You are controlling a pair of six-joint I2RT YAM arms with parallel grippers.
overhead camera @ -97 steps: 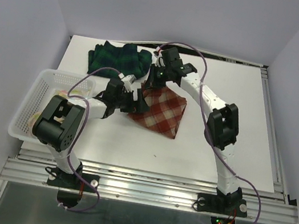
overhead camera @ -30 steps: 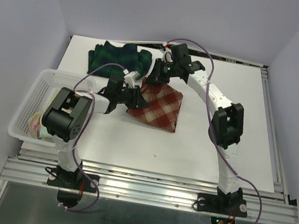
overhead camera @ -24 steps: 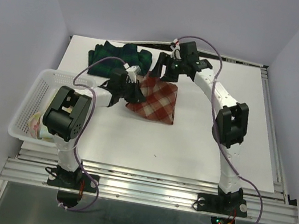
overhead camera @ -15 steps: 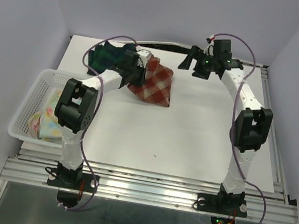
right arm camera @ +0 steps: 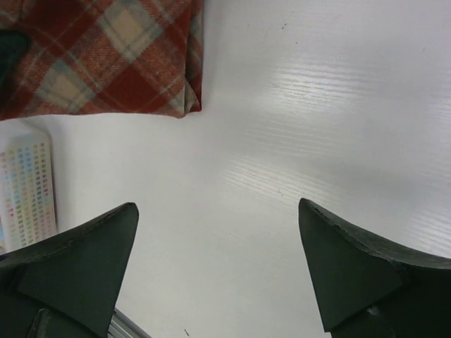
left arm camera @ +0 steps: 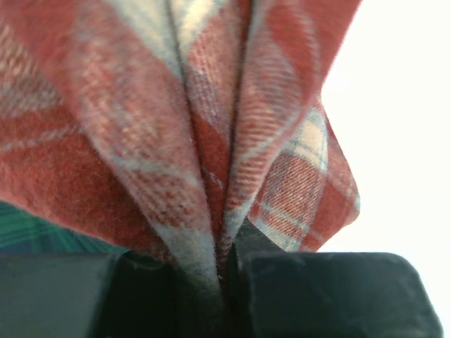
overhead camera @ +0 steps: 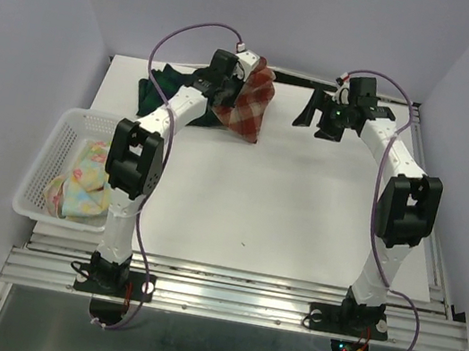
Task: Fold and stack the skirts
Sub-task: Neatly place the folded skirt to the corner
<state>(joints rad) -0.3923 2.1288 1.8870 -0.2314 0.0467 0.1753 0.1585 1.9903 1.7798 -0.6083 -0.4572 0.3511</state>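
Observation:
My left gripper (overhead camera: 237, 80) is shut on the red-and-cream plaid skirt (overhead camera: 249, 105) and holds it up at the back of the table, the cloth hanging down in a folded point. In the left wrist view the skirt (left arm camera: 211, 105) is pinched between the jaws at the gripper (left arm camera: 225, 271). The dark green plaid skirt (overhead camera: 160, 92) lies just left of it, partly hidden by the left arm. The pastel flowered skirt (overhead camera: 82, 190) lies in the basket. My right gripper (overhead camera: 315, 117) (right arm camera: 217, 208) stands wide open over bare table, apart from the red skirt (right arm camera: 99, 56).
A white mesh basket (overhead camera: 59, 131) stands at the table's left edge; its wall (right arm camera: 28, 183) also shows in the right wrist view. Walls close in the table at the back and on both sides. Purple cables loop above both arms.
The right gripper let go of the red plaid skirt, opened and swung to the back right. The left gripper carried the skirt from mid-table to the back, beside the green skirt.

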